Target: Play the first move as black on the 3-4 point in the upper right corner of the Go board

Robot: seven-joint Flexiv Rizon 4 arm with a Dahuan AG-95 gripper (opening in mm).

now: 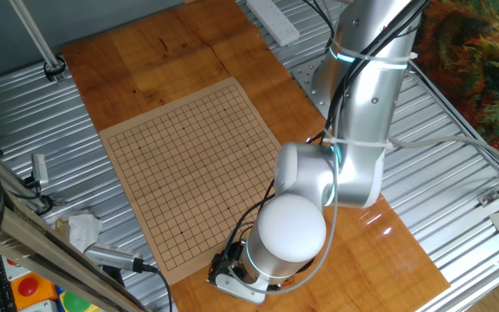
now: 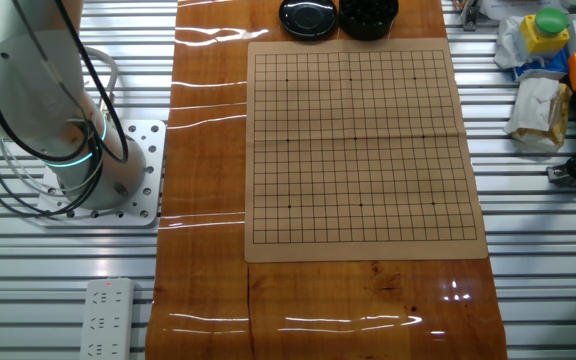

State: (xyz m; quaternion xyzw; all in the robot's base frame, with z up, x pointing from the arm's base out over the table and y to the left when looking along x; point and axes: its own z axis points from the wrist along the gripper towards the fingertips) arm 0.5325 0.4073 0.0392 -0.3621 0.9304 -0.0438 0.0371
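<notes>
In the other fixed view, the arm's base (image 2: 88, 185) stands bolted to a drilled plate at the far left, beside a white power strip (image 2: 106, 318), leaving the glossy orange-brown surface (image 2: 208, 150) open for play. The board (image 2: 363, 150) lies flat and square along that surface, its grid bare: no stone sits on any crossing, so the opening move is judged not yet made. At its far edge rest a round black lid (image 2: 308, 17) and, touching it on the right, a dark bowl (image 2: 368, 15) that likely holds the black stones; individual stones cannot be made out. Further right, off the surface, a heap of bags and coloured push-button boxes sits clear of the game.

In the one fixed view, the arm folds low over the board's near end, its white wrist housing (image 1: 291, 227) covering whatever is beneath. Only a sliver of the tool (image 1: 236, 279) peeks out, so how far it is parted, and whether it carries a stone, cannot be told.
</notes>
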